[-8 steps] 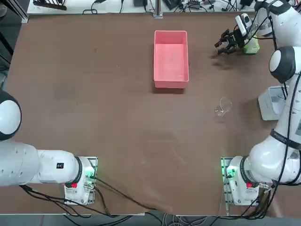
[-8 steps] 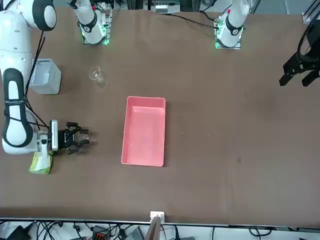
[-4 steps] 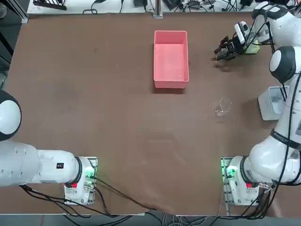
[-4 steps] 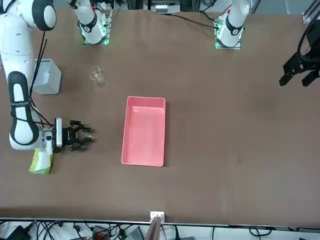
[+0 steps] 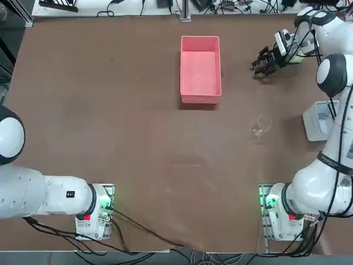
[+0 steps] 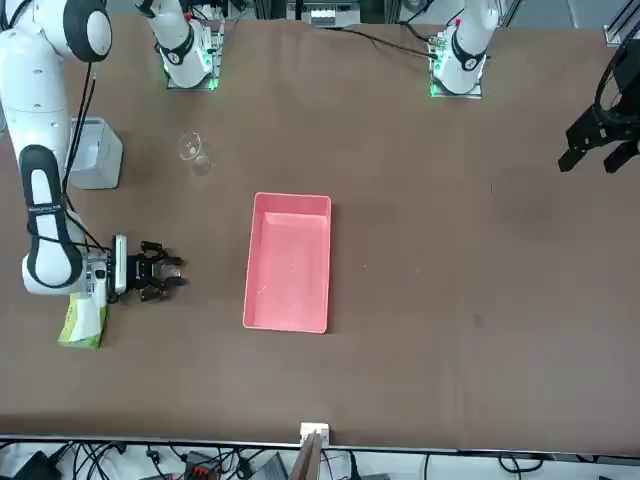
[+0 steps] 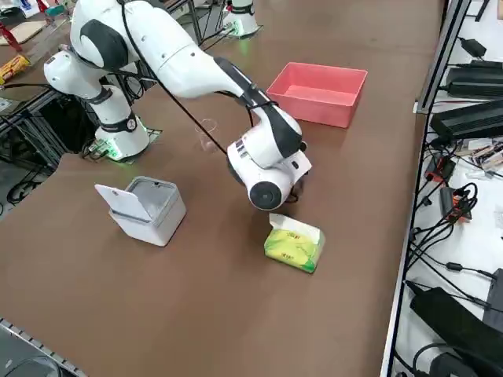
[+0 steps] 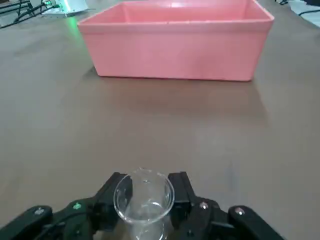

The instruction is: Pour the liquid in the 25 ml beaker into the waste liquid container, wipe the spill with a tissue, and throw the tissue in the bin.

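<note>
The right gripper (image 8: 144, 202) was clamped on the small beaker (image 8: 144, 199), which stood upright between the jaws with its open mouth up; no liquid could be made out inside. The gripper pointed slantwise down across the table toward the pink tray (image 8: 175, 42), whose side wall faced it squarely, a stretch of bare brown table (image 8: 165, 125) lying between. The pour, by this reading, depended on that one relation: the tray lay straight ahead of the jaws, well apart.

Seen from overhead, the gripper (image 5: 265, 59) sat at the tray's (image 5: 201, 88) right, about level with its middle, and the tray's long axis ran away from the robot, so the approach would meet a long wall. The working arm was plainly the nearer one.

The wrist camera alone showed the beaker in the grip; from overhead and from the front the gripper (image 6: 155, 273) read only as a dark cluster. The side camera hid the jaws behind the wrist, but showed the tissue pack (image 7: 293, 243) close by, the grey bin (image 7: 147, 208) open, and the larger beaker (image 7: 207, 133) standing apart.
</note>
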Tool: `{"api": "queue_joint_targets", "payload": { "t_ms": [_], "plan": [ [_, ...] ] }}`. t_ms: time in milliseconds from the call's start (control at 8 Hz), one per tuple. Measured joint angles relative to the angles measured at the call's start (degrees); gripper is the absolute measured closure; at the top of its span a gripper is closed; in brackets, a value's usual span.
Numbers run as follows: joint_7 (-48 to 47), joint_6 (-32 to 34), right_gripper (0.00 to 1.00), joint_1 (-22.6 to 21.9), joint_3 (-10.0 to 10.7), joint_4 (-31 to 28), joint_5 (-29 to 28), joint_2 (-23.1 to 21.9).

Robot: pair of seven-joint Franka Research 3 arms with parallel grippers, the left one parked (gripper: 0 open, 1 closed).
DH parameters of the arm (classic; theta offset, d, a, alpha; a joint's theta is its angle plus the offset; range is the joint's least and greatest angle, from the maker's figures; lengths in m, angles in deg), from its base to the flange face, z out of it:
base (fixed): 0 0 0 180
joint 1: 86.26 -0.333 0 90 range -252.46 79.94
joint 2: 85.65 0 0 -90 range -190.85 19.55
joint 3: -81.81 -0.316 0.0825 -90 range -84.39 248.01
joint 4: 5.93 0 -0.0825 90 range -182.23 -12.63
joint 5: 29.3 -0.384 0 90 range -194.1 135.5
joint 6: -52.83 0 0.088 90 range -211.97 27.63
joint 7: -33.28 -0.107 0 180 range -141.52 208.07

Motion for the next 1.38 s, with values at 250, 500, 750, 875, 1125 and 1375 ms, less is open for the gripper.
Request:
{"api": "queue_joint_targets", "payload": {
  "t_ms": [250, 500, 750, 875, 1125, 1375],
  "plan": [
    [0.58, -1.40, 0.53, -0.01, -0.05, -1.13, 0.13, -0.02],
    [0.61, -1.60, 0.50, -0.04, -0.12, -1.21, 0.16, -0.08],
    [0.62, -2.42, 0.40, -0.21, -0.20, -1.55, 0.21, -0.07],
    [0.63, -2.67, 0.24, -0.25, -0.26, -1.72, 0.22, -0.07],
    [0.66, -2.84, 0.00, -0.24, -0.32, -1.77, 0.22, -0.07],
    [0.66, -3.05, 0.00, -0.12, -0.31, -1.78, 0.22, -0.10]
  ]
}}
